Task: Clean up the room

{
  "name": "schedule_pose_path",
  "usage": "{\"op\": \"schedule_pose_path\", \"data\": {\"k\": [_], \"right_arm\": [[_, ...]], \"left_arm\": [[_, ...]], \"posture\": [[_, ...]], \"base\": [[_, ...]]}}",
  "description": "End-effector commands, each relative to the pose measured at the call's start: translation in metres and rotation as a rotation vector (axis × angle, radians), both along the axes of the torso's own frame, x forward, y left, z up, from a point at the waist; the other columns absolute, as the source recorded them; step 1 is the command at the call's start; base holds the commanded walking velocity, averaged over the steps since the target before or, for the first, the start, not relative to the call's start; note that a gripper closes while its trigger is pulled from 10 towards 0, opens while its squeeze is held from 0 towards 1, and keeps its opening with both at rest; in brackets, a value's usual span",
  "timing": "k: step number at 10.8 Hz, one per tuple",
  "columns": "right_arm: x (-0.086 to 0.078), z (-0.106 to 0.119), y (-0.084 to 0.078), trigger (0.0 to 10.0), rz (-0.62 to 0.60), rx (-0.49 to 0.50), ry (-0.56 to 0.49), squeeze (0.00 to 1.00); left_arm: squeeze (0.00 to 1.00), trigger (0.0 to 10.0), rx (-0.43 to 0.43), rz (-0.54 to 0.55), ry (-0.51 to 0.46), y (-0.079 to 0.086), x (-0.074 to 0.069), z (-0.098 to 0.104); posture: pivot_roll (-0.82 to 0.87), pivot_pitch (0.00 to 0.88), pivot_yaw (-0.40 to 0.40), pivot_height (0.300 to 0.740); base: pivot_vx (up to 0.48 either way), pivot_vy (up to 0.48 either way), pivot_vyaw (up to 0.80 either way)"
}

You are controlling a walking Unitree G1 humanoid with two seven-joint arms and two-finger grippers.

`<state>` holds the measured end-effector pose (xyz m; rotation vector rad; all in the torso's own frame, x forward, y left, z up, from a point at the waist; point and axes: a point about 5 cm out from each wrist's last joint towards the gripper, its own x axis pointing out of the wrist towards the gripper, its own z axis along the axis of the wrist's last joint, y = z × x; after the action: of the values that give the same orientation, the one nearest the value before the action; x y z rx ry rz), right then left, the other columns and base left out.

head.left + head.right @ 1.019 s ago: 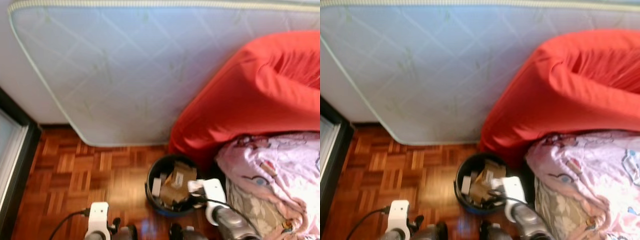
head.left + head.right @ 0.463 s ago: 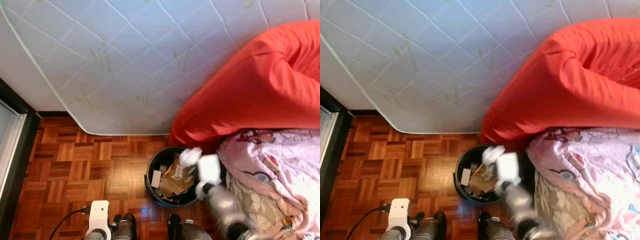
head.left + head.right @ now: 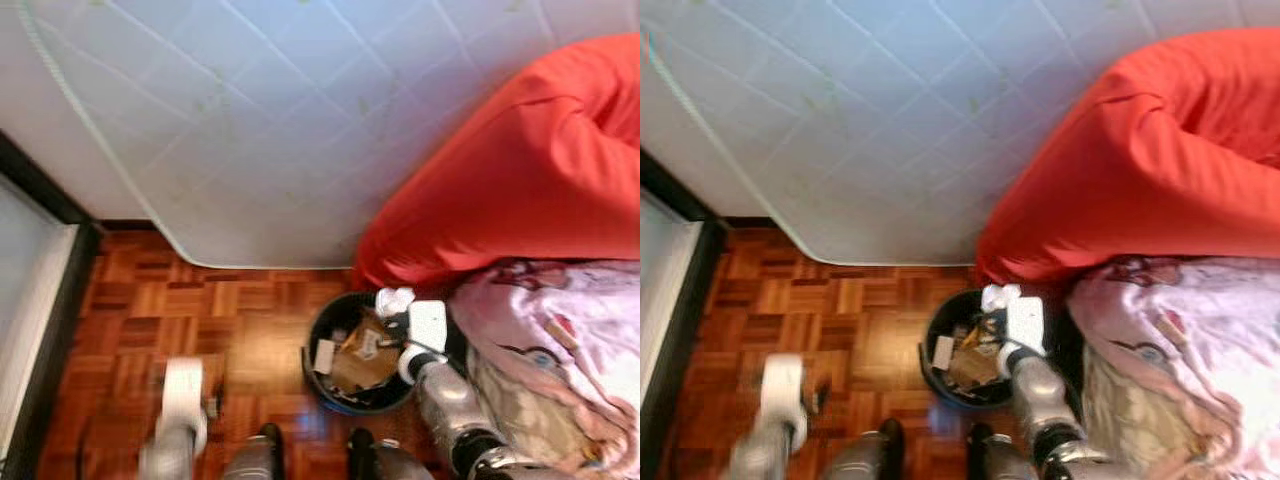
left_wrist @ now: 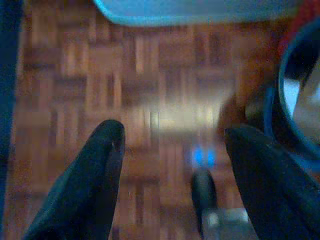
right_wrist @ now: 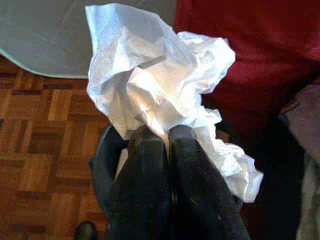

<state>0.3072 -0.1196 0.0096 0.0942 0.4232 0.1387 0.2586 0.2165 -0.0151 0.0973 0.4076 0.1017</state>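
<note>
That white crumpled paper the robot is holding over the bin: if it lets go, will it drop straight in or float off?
The crumpled paper looks thin and light, so it would probably fall slowly and might drift. Its creases suggest it is soft. The right end effector pinches it above the black bin, so it will likely land inside.

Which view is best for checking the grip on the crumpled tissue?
The right wrist view: the crumpled tissue is sharp and close, pinched between the right hand's shut fingers. The two eye views show it as a small white wad over the far rim of the black bin. The left wrist view looks at parquet floor instead.
</note>
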Motion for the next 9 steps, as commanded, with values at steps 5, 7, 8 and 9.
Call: {"op": "schedule_pose_path", "data": {"k": [5,7,8,9], "right_arm": [[0.003,0.001,-0.008,10.0,-0.038,-0.001,0.008,0.0],[0.003,0.001,-0.01,10.0,-0.035,-0.007,0.009,1.0],[0.002,0.001,-0.01,10.0,-0.034,-0.008,0.011,1.0],[0.001,-0.001,-0.011,10.0,-0.035,-0.011,0.016,1.0]], "left_arm": [[0.0,10.0,-0.035,-0.042,-0.003,-0.01,-0.001,-0.002],[0.0,10.0,-0.046,-0.04,0.009,-0.009,-0.005,-0.006],[0.0,10.0,-0.047,-0.038,0.012,-0.008,-0.006,-0.006],[0.0,10.0,-0.052,-0.038,0.016,-0.009,-0.006,-0.007]], "posture": [[0.24,0.292,-0.013,0.74],[0.24,0.298,-0.02,0.74],[0.24,0.299,-0.021,0.74],[0.24,0.301,-0.023,0.74]], "base": [[0.0,0.0,0.0],[0.0,0.0,0.0],[0.0,0.0,0.0],[0.0,0.0,0.0]]}}
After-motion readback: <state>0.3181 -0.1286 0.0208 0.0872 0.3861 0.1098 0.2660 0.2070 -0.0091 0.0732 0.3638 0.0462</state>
